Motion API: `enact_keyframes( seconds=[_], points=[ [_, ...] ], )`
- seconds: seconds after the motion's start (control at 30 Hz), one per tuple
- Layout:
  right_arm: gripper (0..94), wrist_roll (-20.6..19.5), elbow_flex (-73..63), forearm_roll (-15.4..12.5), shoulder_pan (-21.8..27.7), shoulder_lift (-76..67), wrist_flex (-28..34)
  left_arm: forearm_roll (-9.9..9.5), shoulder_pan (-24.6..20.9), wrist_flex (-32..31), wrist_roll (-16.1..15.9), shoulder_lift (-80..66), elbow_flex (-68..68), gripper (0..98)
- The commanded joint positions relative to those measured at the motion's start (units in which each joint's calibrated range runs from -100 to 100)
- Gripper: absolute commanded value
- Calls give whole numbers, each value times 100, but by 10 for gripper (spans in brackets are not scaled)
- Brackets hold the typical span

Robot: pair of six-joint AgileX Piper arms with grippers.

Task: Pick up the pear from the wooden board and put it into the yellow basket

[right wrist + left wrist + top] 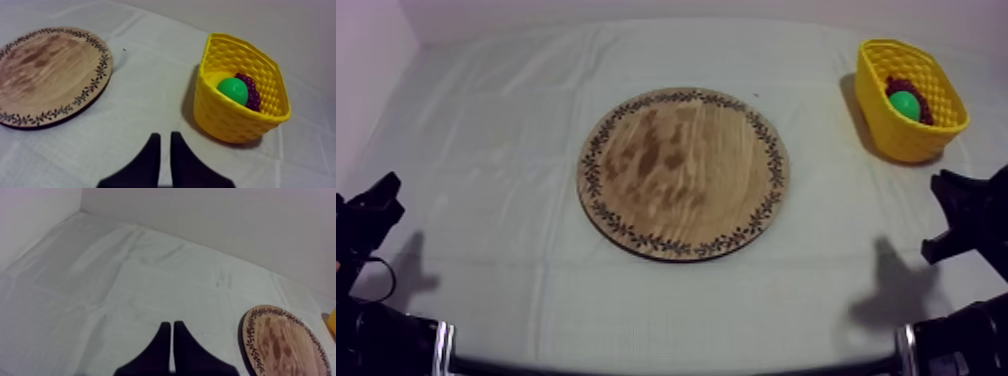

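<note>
Though axis unclear, pear (232, 90) in basket (225, 120)

1 round wooden board (683, 172) with a patterned rim. 1 yellow basket (225, 120). 2 pieces of toy fruit, both inside the basket: 1 green pear (232, 91) and 1 bunch of dark red grapes (252, 92). 2 kinds of fruit, 1 of each. 2 grippers, 1 at each side: 1 left gripper (171, 324) and 1 right gripper (163, 135), with 2 black fingers (184, 348) apiece, 4 in total. 1 grey-white table cloth (486, 150).
</note>
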Motion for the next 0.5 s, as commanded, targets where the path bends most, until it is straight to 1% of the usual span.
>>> enact_keyframes(
  seconds=[0.0, 0.13, 0.23, 0.33, 0.47],
  points=[
    [15, -134, -26, 24, -14, -230, 236, -2, 1, -1, 0, 0, 0, 1],
    [8, -362, -41, 45, -69, -362, 498, -2, 1, -1, 0, 0, 0, 1],
    [7, -552, 50, 128, -115, -390, 369, -2, 1, -1, 0, 0, 0, 1],
    [6, -537, 119, 196, -229, -399, 205, -2, 1, -1, 0, 0, 0, 1],
    [5, -473, 146, 222, -341, -403, 145, -2, 1, -1, 0, 0, 0, 1]
  ],
)
